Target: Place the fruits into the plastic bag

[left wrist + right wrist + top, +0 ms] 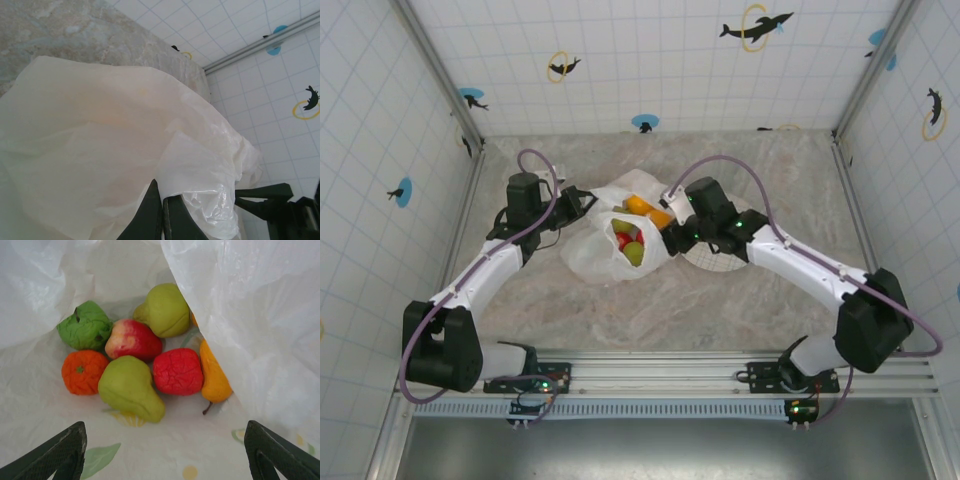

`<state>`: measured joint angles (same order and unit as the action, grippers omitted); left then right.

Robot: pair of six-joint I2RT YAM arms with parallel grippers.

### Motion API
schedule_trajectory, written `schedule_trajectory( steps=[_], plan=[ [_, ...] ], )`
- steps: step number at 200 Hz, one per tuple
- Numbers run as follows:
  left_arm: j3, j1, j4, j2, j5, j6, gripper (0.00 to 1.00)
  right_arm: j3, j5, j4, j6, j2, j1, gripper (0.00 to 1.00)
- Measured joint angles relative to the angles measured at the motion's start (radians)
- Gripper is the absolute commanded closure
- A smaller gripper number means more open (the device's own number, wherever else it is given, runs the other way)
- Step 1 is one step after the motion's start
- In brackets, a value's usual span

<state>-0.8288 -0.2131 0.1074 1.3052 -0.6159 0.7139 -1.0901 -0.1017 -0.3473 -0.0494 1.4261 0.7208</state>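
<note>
Large thin crinkly white translucent plastic bag (590, 255) lay mid-table on the beige marbled table top (720, 310), mouth toward the R arm (800, 265). L gripper (162, 217) was clamped fully closed on a fold of the bag's film. R gripper (164, 430) was spread wide & empty inside the bag mouth, its 2 dark fingers (55, 457) well apart above the bag floor.

At least 8 small glossy fruits (630, 243) lay clustered in the bag:
- crinkled green round fruit (85, 325)
- yellow-green pear at the back (165, 310)
- red-and-yellow apple-like fruit (134, 339)
- ribbed orange mandarin (84, 371)
- yellow-green pear in front (130, 387)
- crinkled red fruit (177, 371)
- orange-yellow pear (215, 377), partly under a bag fold; an orange sliver higher up was another fruit.

Round pale grid-patterned plate (707, 262) sat just beside the bag, under the R arm.
</note>
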Motion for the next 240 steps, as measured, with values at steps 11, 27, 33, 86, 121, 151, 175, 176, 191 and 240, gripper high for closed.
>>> schedule_trajectory(
  steps=[11, 27, 33, 86, 121, 151, 175, 176, 191, 240],
  plan=[
    [0.000, 0.001, -0.003, 0.000, 0.000, 0.000, 1.00, 0.000, 0.005, -0.021, -0.017, -0.030, -0.004, 0.16],
    [0.000, 0.004, -0.003, 0.000, 0.003, 0.000, 1.00, 0.000, 0.016, -0.039, -0.034, -0.074, -0.013, 0.17],
    [0.000, 0.005, -0.003, 0.000, 0.003, 0.000, 1.00, 0.000, 0.024, -0.044, -0.037, -0.090, -0.016, 0.17],
    [0.000, 0.006, -0.005, 0.000, 0.003, 0.000, 1.00, 0.000, 0.087, -0.055, -0.060, -0.176, -0.038, 0.22],
    [0.000, 0.006, -0.006, 0.000, 0.003, 0.000, 1.00, 0.007, 0.111, -0.035, -0.061, -0.223, -0.057, 0.19],
    [0.000, 0.006, -0.006, 0.000, 0.003, 0.000, 1.00, 0.045, 0.155, -0.008, 0.003, -0.259, -0.127, 0.17],
    [0.000, 0.006, -0.007, 0.000, 0.004, 0.000, 1.00, 0.096, 0.105, 0.029, 0.092, -0.266, -0.252, 0.17],
    [0.000, 0.006, -0.007, 0.000, 0.004, 0.000, 1.00, 0.098, 0.102, 0.030, 0.095, -0.265, -0.255, 0.17],
    [0.000, 0.006, -0.008, 0.000, 0.003, 0.000, 1.00, 0.125, 0.059, 0.040, 0.141, -0.253, -0.288, 0.18],
    [0.000, 0.006, -0.010, 0.000, 0.003, 0.000, 1.00, 0.142, -0.093, 0.157, 0.252, -0.101, -0.282, 0.36]
  ],
)
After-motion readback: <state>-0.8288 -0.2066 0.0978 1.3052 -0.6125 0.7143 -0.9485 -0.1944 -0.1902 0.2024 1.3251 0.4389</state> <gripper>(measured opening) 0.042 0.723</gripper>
